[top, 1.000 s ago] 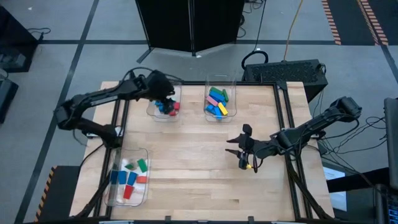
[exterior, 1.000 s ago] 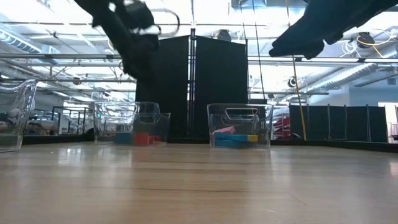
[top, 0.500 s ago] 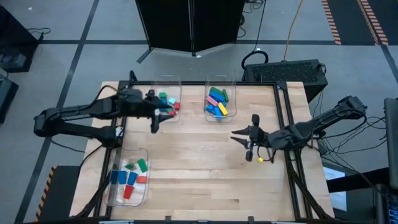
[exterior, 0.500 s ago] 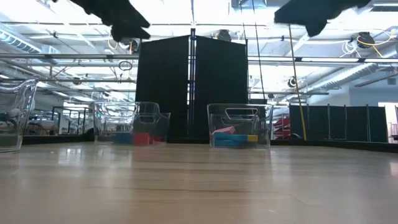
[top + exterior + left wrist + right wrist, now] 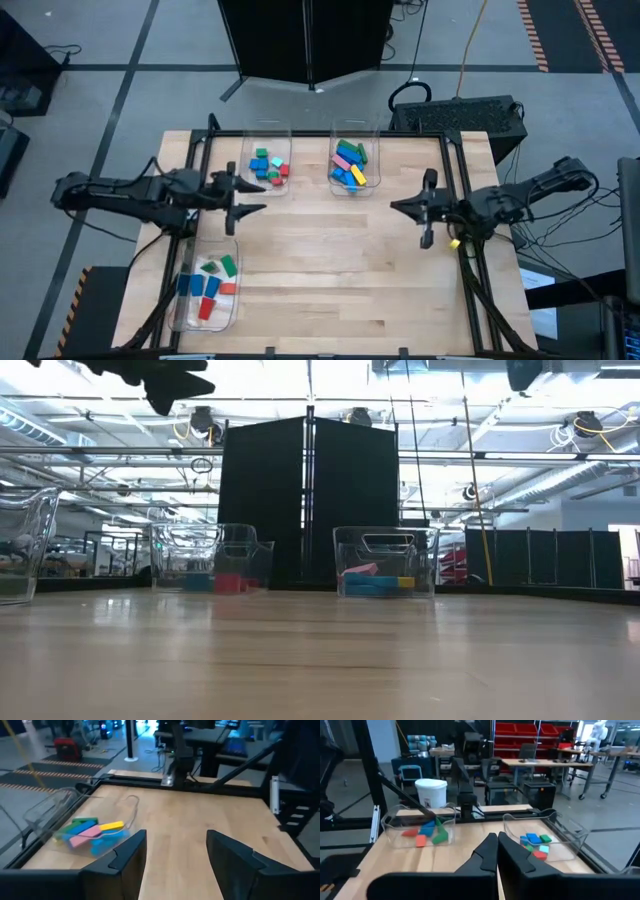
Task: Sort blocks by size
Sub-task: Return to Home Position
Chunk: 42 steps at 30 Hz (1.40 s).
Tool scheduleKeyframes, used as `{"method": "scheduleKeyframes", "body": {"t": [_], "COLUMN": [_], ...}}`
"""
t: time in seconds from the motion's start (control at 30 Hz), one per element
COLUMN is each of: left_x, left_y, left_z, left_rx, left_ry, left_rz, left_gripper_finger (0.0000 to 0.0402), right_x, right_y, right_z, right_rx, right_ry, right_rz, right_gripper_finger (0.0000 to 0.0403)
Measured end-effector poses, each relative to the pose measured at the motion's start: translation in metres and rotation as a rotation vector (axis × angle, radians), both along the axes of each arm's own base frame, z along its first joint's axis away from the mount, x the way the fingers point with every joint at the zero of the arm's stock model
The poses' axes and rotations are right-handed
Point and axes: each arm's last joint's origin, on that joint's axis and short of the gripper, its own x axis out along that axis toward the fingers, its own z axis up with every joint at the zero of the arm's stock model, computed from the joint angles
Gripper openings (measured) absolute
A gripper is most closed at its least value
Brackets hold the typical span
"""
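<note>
**Both arms draw back, every block in a bin**

I have the left gripper [image 5: 252, 197] pulled away from above the far-left bin [image 5: 247, 150], where it hung a second ago. It now hovers near the table's [image 5: 330, 290] left edge with its fingers [image 5: 131, 851] spread and holding nothing. That bin lies just past its tips on one side, and the near bin [image 5: 185, 250] lies just off its other side. The right gripper [image 5: 397, 206] has retreated toward the right edge, its fingers [image 5: 487, 851] pressed together on nothing. The blocks have not shifted. Green, blue, red and cyan blocks [image 5: 266, 166] sit in the bin by the left gripper. Pink, yellow, green and blue blocks [image 5: 349, 165] fill the middle bin [image 5: 372, 140], which stands between the two grippers on the far side. Blue, red and green blocks [image 5: 207, 283] lie in the near bin.
</note>
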Motion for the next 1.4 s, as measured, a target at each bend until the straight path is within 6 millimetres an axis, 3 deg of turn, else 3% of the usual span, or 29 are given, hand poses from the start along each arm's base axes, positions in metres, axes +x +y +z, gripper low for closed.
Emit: {"method": "scheduleKeyframes", "body": {"t": [0.33,0.57,0.8,0.97,1.2,1.4], "left_x": [-0.009,-0.017,-0.032,-0.040,-0.047,-0.055], "left_y": [-0.012,-0.016,-0.013,-0.011,-0.009,-0.007], "left_z": [-0.019,-0.037,-0.056,-0.058,-0.059,-0.059], "left_rx": [0.025,0.030,-0.001,-0.008,0.004,0.026], "left_ry": [-0.005,-0.021,-0.084,-0.111,-0.099,-0.105], "left_rz": [0.016,0.008,0.037,0.038,0.047,0.046], "left_gripper_finger": [0.0176,0.0175,0.0175,0.0167,0.0084,0.0009], "right_x": [-0.022,-0.023,-0.015,-0.010,-0.009,-0.015], "right_y": [-0.017,-0.025,-0.034,-0.040,-0.051,-0.053], "right_z": [0.004,0.004,-0.032,-0.053,-0.080,-0.079], "right_rx": [-0.030,-0.050,-0.019,0.002,0.033,0.040], "right_ry": [0.006,0.003,0.032,-0.068,-0.081,-0.109], "right_rz": [-0.044,-0.022,-0.033,0.010,-0.007,0.008], "right_gripper_finger": [0.0001,0.0000,0.0000,0.0000,0.0000,0.0000]}}
